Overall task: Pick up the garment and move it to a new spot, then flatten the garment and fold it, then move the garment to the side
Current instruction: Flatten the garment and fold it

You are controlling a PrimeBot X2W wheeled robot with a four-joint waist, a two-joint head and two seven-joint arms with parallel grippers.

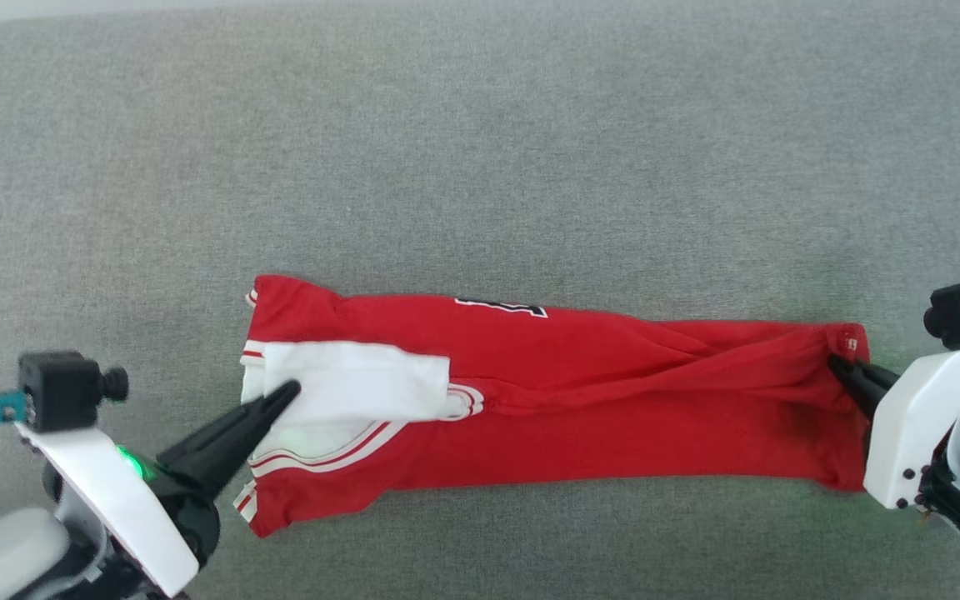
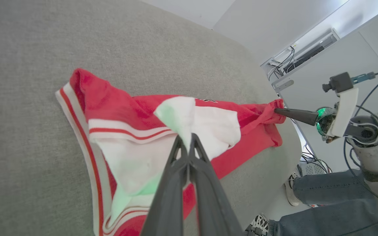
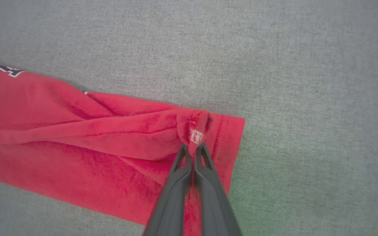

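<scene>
Both sets of jaws are shut tight on the garment [image 1: 572, 417], which lies stretched out on the grey tabletop [image 1: 480, 167]. The left jaws pinch its white sleeve [image 1: 363, 379]; the right jaws pinch the red hem at the other end.

support: grey fabric surface [image 1: 480, 125] | on it: garment [image 1: 597, 417], red, folded in a long strip

The left gripper [image 1: 288, 389] reaches in from the lower left, slanting up and to the right, its jaws closed on a white fold of the garment [image 1: 580, 400]. The right gripper [image 1: 837, 364] comes in from the right edge, pointing left, its jaws pinched on the garment's red end
</scene>
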